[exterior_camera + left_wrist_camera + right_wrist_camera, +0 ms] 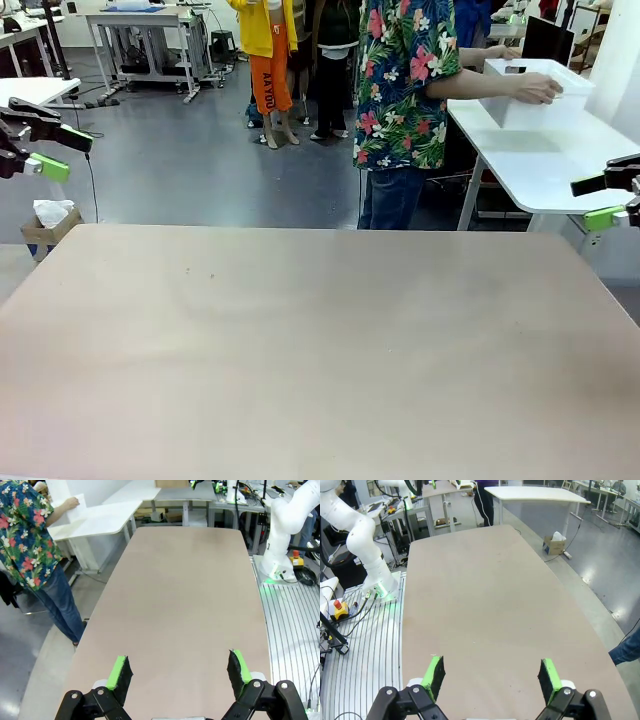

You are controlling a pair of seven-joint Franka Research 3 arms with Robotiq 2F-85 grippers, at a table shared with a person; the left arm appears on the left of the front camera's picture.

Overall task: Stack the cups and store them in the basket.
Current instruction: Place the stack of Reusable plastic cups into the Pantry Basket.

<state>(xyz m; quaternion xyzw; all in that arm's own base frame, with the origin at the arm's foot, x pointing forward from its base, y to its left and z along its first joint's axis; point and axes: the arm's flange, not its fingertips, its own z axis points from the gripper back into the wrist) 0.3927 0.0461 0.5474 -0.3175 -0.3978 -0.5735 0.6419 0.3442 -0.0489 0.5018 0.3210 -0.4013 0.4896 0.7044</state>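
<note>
On a side table, the basket (535, 95) sits upright.

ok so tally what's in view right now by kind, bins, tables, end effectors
white bins: 1, the basket under the person's hand on the white side table
tables: at least 4, the beige table, that white side table and others around them
end effectors: 2, left end effector and right end effector, both open
total: at least 7

Basket (535, 92) on side table (560, 165) at 1 o'clock, under person's hand (537, 88); grippers at 9 (35, 148) and 3 (606, 201)
</note>
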